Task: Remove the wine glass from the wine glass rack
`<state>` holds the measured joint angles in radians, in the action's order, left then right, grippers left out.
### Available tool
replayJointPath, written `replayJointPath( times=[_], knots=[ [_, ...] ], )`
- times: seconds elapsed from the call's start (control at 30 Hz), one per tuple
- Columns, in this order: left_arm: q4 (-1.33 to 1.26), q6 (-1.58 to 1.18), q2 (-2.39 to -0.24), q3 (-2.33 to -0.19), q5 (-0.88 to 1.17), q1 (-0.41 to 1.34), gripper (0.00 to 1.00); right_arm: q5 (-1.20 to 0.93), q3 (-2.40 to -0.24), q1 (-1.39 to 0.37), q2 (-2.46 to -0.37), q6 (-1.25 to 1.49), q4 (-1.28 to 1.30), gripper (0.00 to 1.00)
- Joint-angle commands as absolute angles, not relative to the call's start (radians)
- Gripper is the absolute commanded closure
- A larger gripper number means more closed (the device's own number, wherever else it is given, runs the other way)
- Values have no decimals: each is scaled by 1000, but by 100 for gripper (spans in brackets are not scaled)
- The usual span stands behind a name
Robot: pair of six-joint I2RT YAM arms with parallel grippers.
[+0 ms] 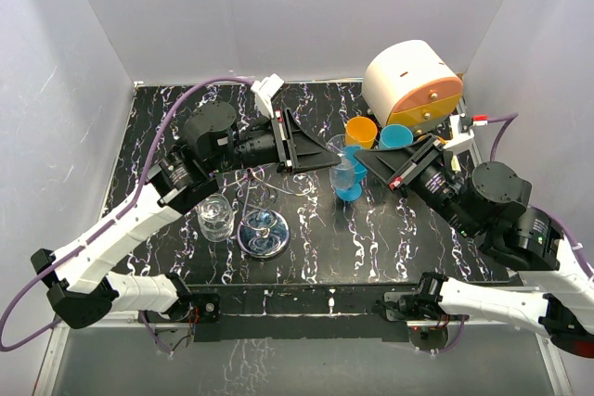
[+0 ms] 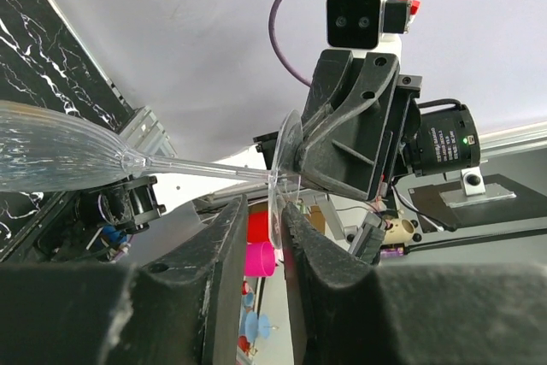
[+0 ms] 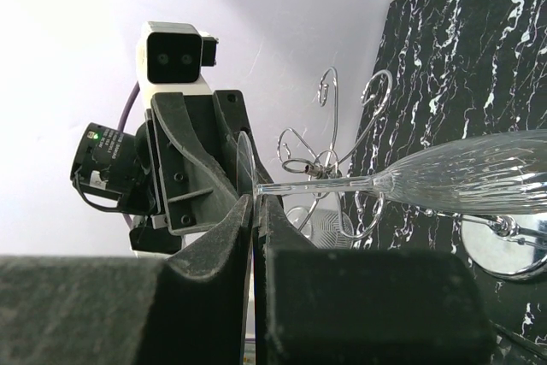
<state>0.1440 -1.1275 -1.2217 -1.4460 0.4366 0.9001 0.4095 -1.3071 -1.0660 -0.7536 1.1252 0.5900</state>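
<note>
The clear wine glass [image 1: 340, 146] hangs bowl down between my two grippers, away from the silver wire rack [image 1: 263, 229]. In the right wrist view its ribbed bowl [image 3: 479, 177] points right and the rack [image 3: 333, 156] stands behind it. My right gripper [image 3: 256, 204] is shut on the rim of the glass's foot; from above it [image 1: 365, 161] reaches in from the right. My left gripper [image 2: 266, 211] straddles the same foot with a gap beside it, jaws nearly shut and closing; from above it [image 1: 329, 160] reaches in from the left. The bowl [image 2: 51, 156] also shows in the left wrist view.
A second clear glass [image 1: 215, 218] is by the rack's left side. A blue glass [image 1: 349, 181] stands under the grippers. An orange cup [image 1: 361, 131], a blue cup [image 1: 396, 136] and a cream and orange round container [image 1: 413, 85] stand at the back right.
</note>
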Motion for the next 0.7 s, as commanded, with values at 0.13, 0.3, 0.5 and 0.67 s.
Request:
replayJointPath(
  times=[0.13, 0.3, 0.5, 0.67],
  knots=[
    [135, -1133, -1207, -1481, 402, 907, 84, 409, -1312, -1071, -759, 1105, 555, 100],
    [135, -1138, -1204, -1481, 391, 907, 92, 399, -1312, -1071, -763, 1094, 548, 100],
    [114, -1153, -1192, -1462, 385, 907, 100, 378, -1309, -1071, -772, 1068, 524, 100],
    [80, -1165, -1169, -1438, 379, 907, 100, 360, -1313, -1070, -770, 1039, 485, 89]
  ],
)
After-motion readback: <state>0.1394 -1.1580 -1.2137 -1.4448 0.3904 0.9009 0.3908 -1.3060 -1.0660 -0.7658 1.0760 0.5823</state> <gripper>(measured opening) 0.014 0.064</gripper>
